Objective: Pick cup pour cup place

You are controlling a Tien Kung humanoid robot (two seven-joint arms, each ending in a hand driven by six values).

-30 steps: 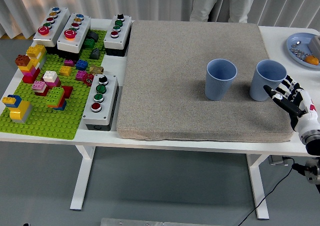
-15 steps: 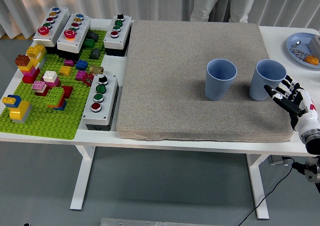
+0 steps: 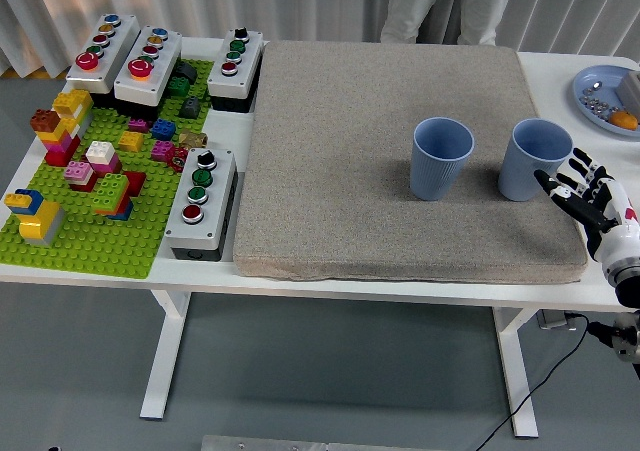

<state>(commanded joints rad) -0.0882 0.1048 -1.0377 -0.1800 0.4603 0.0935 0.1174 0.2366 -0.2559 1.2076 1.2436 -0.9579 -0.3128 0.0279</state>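
While right hand [image 3: 585, 193] hovers spread, blue cup [image 3: 533, 159] just beside fingertips

Open mat [image 3: 350, 171] left of two close-set cups [image 3: 440, 158], plate [image 3: 596, 99] beyond the right one.

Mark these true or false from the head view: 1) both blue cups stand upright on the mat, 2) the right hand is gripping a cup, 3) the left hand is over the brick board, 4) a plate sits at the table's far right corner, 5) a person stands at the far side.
1) True. The left blue cup and the right blue cup both stand upright on the grey mat.
2) False. The right hand is open beside the right blue cup, holding nothing.
3) False. No left hand is in view; only bricks sit on the green brick board.
4) True. A blue plate lies there.
5) True. A person's legs show at the top.
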